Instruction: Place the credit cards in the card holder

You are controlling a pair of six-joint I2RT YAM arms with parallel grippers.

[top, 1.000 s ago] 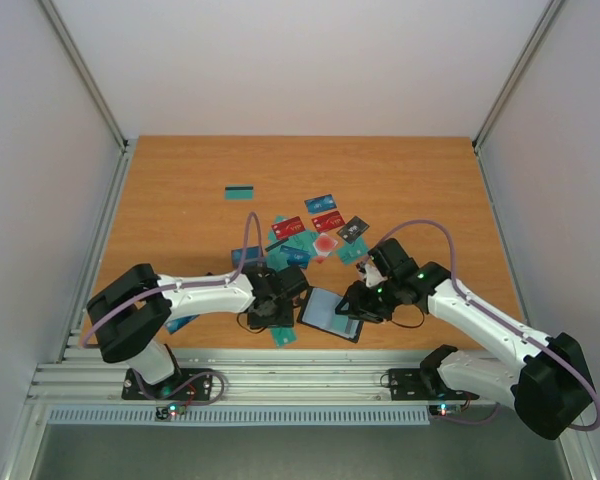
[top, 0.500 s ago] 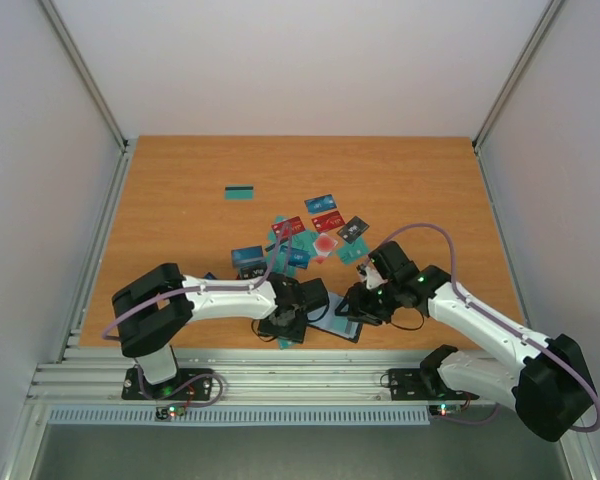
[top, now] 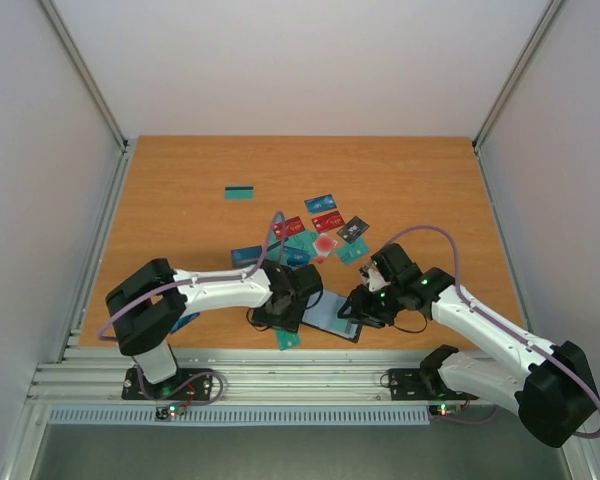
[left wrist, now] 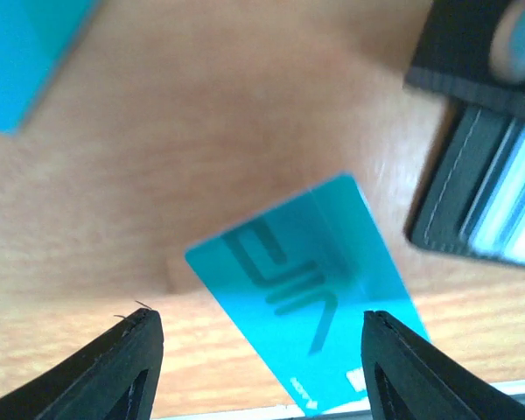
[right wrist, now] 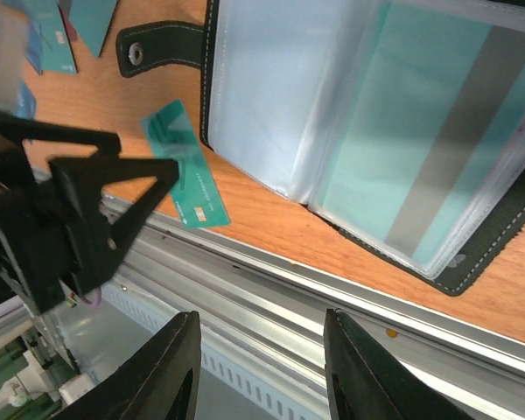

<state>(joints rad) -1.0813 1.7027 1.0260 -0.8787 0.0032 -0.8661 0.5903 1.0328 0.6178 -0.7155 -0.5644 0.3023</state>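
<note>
The black card holder [top: 332,312] lies open near the table's front edge. In the right wrist view its clear pockets [right wrist: 350,114] hold a teal card with a grey stripe [right wrist: 437,157]. A loose teal card [top: 287,338] lies at the front edge, left of the holder. In the left wrist view this card [left wrist: 306,297] lies between my open fingers. My left gripper [top: 283,303] is open and empty just above it. My right gripper [top: 357,305] is open and empty at the holder's right side, fingers [right wrist: 171,367] over it. Several cards [top: 315,240] lie scattered behind.
A lone teal card [top: 240,192] lies far back left and a blue card [top: 183,322] lies beside the left arm. The aluminium rail [right wrist: 271,297] runs along the table's front edge, just past the loose card. The holder's strap with a snap [right wrist: 153,52] sticks out left.
My left gripper moved right toward the card holder, then came back slightly, and now hangs over the loose teal card. The right arm has barely moved.
</note>
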